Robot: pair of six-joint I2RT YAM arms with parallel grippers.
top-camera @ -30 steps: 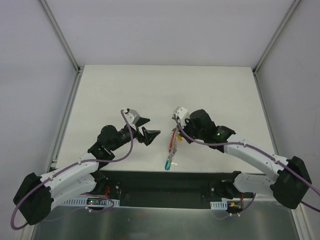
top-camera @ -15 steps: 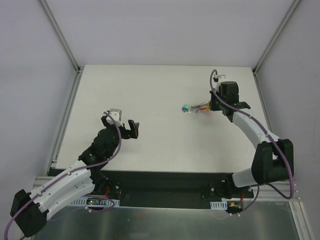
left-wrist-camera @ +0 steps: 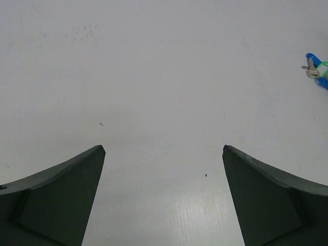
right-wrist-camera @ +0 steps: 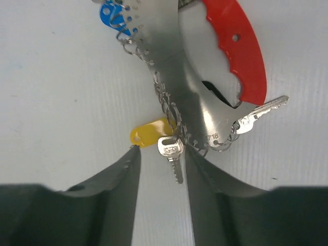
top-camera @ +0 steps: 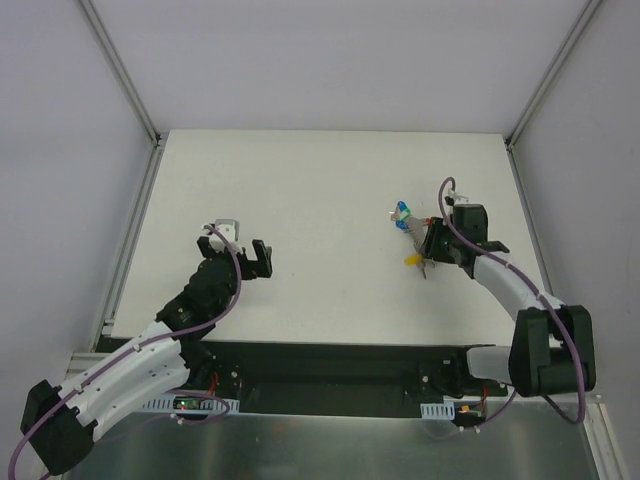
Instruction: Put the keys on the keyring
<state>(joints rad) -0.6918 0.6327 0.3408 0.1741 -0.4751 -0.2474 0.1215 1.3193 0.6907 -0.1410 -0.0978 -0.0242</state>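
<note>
The keys are bunched on chain links with the keyring beside my right gripper (top-camera: 427, 252). In the right wrist view, the red loop band (right-wrist-camera: 237, 48) and a silver metal plate (right-wrist-camera: 171, 56) lie ahead of the fingers. A yellow tag (right-wrist-camera: 148, 132), a bare silver key (right-wrist-camera: 171, 152) and a second silver key (right-wrist-camera: 259, 115) hang from small rings. A blue tag (right-wrist-camera: 114, 14) sits at the top. My right gripper (right-wrist-camera: 161, 149) is narrowly open, with the bare key in the gap, not clamped. My left gripper (top-camera: 256, 258) is wide open and empty (left-wrist-camera: 164, 149), far to the left.
The blue and green tags (top-camera: 402, 212) lie on the white table (top-camera: 320, 180), and they also show at the right edge of the left wrist view (left-wrist-camera: 318, 69). Metal frame rails (top-camera: 135, 240) run along the table's left and right edges.
My right arm carried the key bunch from the table's near centre out to the far right, then drew back a little toward me. My left arm pulled back left and now stays still.
</note>
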